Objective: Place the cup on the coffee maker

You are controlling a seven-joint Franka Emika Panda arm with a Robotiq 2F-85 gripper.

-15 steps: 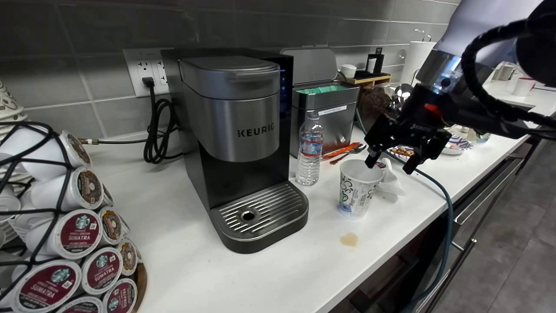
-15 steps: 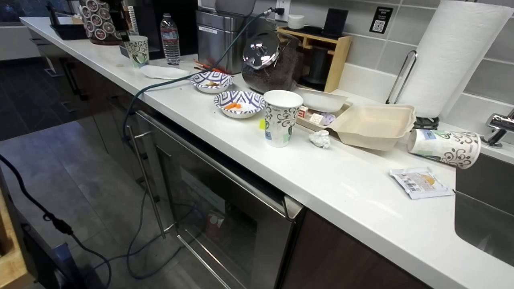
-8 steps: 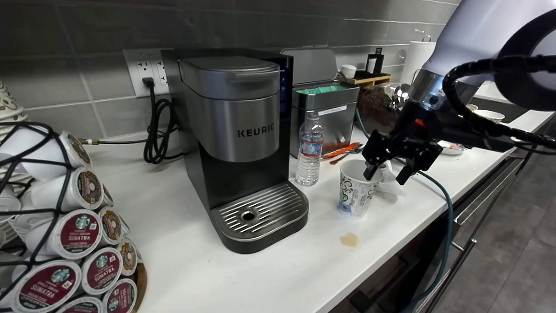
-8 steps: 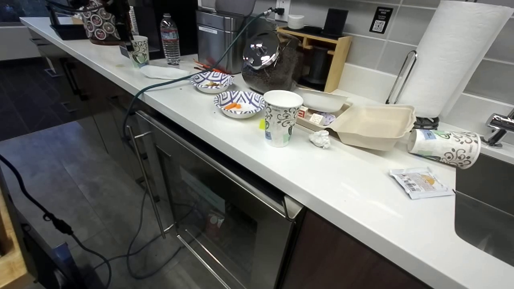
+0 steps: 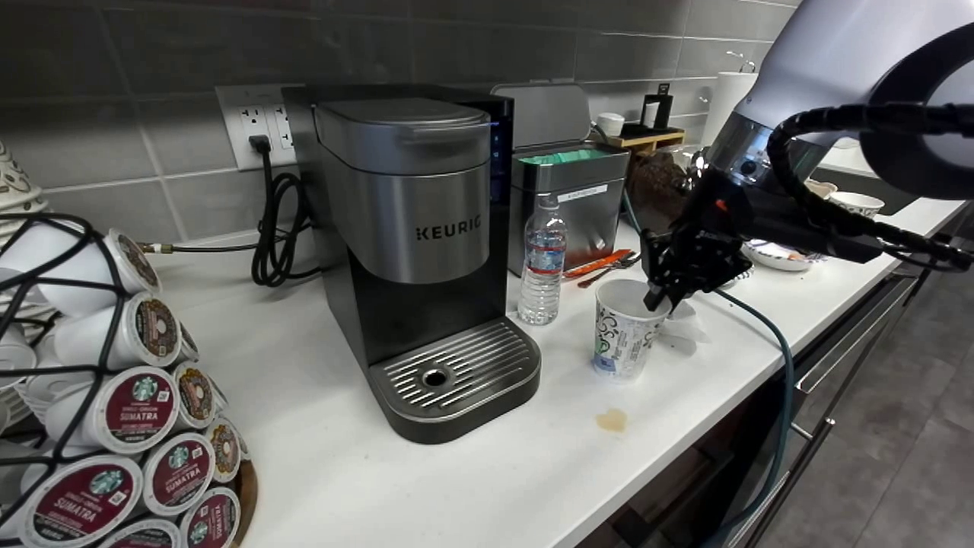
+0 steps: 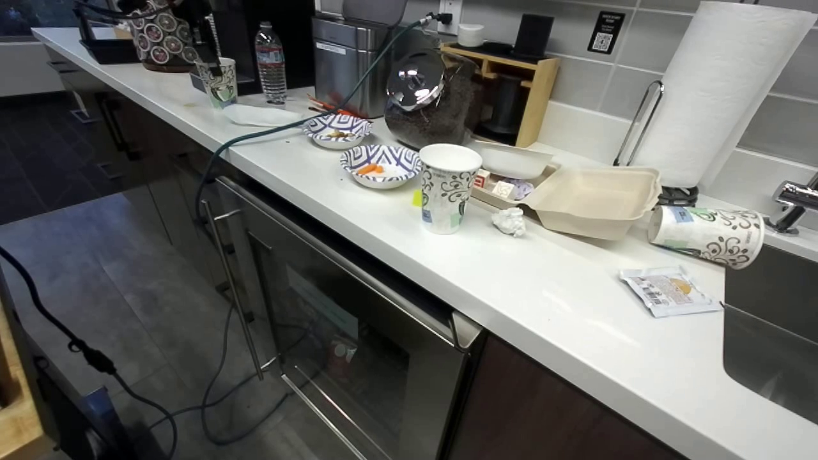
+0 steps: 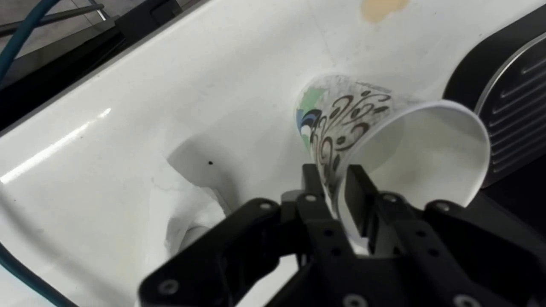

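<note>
– Where do we find the white paper cup with dark swirls?

– Upright on the white tabletop, just beside the ridged metal drip tray of the tall dark grey and black coffee maker.

– And the black jointed fingers, what do we see of them?

– In the wrist view they stand close together, straddling the cup's rim, one outside and one inside; whether they press on it, we cannot tell.

– What is near the cup?

– In an exterior view, we see a clear plastic bottle farther back and a pale brown spot in front.
</note>
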